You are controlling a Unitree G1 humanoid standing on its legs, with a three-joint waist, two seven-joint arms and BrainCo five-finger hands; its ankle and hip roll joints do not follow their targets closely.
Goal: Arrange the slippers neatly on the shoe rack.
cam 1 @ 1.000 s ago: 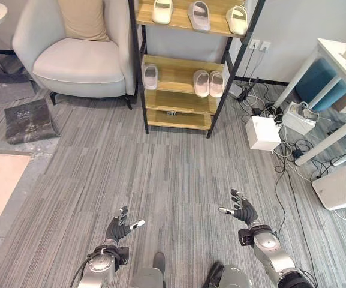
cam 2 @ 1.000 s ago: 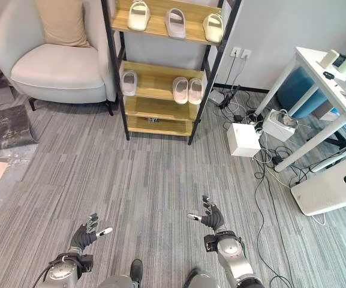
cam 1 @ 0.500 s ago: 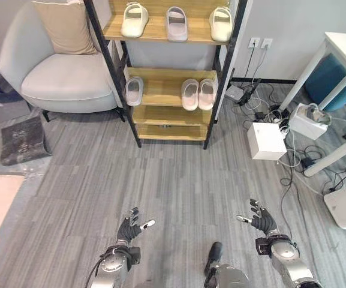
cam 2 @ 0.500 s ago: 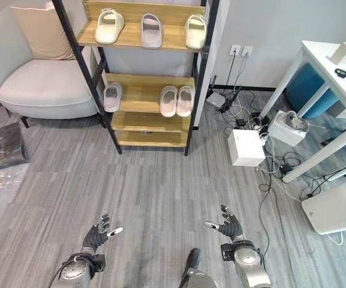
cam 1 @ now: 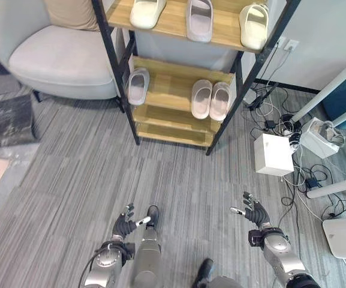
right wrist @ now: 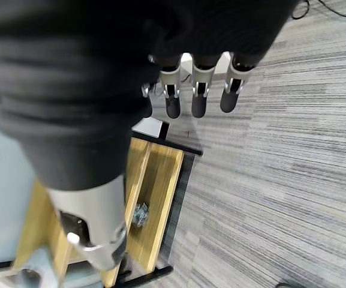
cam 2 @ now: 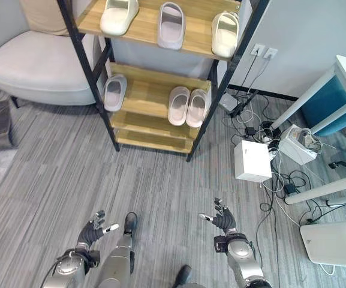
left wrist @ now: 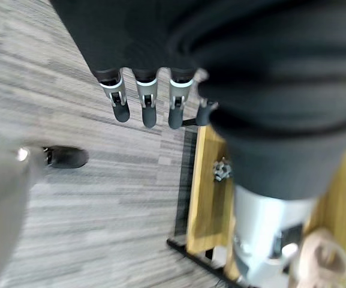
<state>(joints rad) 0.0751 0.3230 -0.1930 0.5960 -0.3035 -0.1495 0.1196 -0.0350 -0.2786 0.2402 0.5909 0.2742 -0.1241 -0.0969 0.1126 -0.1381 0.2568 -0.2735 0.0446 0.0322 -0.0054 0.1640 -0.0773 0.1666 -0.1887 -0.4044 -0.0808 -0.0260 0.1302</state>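
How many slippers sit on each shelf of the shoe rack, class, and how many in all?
Top shelf: 3, a cream slipper, a pale lilac slipper, a cream slipper.
Middle shelf: 3, a single slipper at its left end and a side-by-side pair to the right.
Total: 6 slippers on the shoe rack.

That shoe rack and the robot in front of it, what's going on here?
The robot is facing a wooden shoe rack but is not handling anything yet. Its left robot hand and right robot hand hang open and empty above the grey floor, short of the rack. Three slippers sit spaced apart on the top shelf. The middle shelf holds a lone slipper at its left and a pair side by side at its right.
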